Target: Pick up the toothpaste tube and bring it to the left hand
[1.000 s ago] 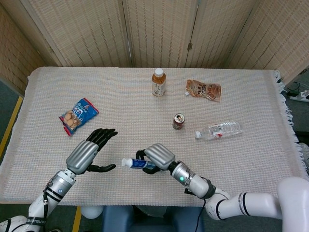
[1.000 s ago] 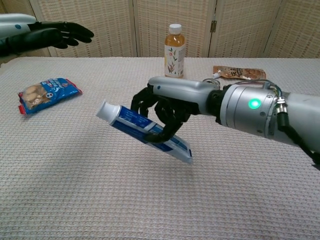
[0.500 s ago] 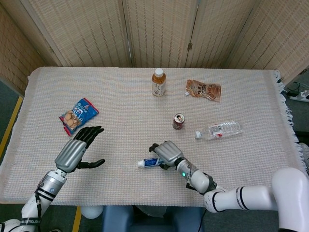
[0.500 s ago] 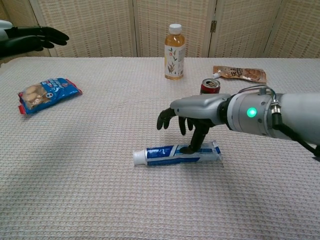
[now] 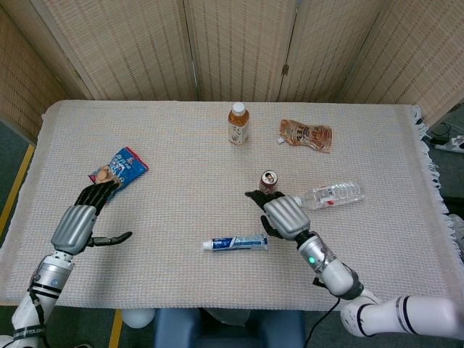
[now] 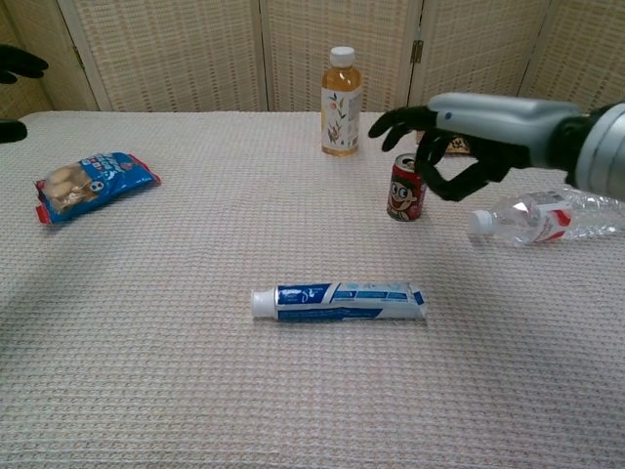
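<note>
The blue and white toothpaste tube [image 5: 235, 243] [image 6: 338, 301] lies flat on the cloth near the table's front, white cap pointing left, with nothing touching it. My right hand [image 5: 278, 213] [image 6: 459, 135] hovers above and to the right of it, empty, fingers apart and loosely curved, close to the red can. My left hand [image 5: 82, 218] is far off to the left with its fingers spread and nothing in it; in the chest view only its dark fingertips [image 6: 18, 63] show at the left edge.
A red can [image 5: 269, 181] [image 6: 405, 188] and a lying clear water bottle [image 5: 330, 195] [image 6: 547, 217] sit by my right hand. A tea bottle [image 5: 238, 124] [image 6: 340, 87] and brown pouch [image 5: 307, 134] stand further back. A blue snack bag [image 5: 118, 172] [image 6: 92, 181] lies left.
My right hand set the tube down on the cloth, let go and lifted away to the right, toward the can. My left hand drew back to the left.
</note>
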Tool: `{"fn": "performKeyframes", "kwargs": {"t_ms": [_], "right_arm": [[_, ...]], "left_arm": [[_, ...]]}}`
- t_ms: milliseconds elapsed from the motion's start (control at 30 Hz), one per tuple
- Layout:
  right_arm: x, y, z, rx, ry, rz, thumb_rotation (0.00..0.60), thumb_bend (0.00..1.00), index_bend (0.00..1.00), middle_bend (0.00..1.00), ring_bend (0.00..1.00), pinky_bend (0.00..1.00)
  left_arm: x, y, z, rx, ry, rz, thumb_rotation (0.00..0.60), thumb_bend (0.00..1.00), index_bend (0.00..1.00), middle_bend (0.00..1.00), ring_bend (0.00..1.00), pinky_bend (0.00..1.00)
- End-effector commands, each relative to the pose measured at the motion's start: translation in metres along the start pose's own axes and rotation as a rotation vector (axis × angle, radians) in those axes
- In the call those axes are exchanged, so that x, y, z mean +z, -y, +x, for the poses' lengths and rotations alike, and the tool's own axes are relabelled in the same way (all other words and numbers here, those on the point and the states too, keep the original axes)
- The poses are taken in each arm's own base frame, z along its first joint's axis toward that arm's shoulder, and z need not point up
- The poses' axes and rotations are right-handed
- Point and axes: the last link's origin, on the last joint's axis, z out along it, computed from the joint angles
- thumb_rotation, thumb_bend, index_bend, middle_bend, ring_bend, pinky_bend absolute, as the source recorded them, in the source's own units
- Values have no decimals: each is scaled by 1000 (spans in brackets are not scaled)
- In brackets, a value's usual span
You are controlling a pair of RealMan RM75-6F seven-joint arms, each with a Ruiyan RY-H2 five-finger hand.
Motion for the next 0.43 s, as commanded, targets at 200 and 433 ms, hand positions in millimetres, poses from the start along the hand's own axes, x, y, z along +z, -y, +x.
{"fn": "performKeyframes", "kwargs": {"t_ms": [200,433], "right_arm": [[-104,-75,26,2,-166,-183,600,763,259,268,358,268],[-178,-115,33,11,-230,-332,600,763,227,205,283,245]], "left_arm": [[-19,43,10,142,-113,155,600,201,91,97,77,0],[-50,61,9,182,-195,222,600,197,92,104,83,0]]}}
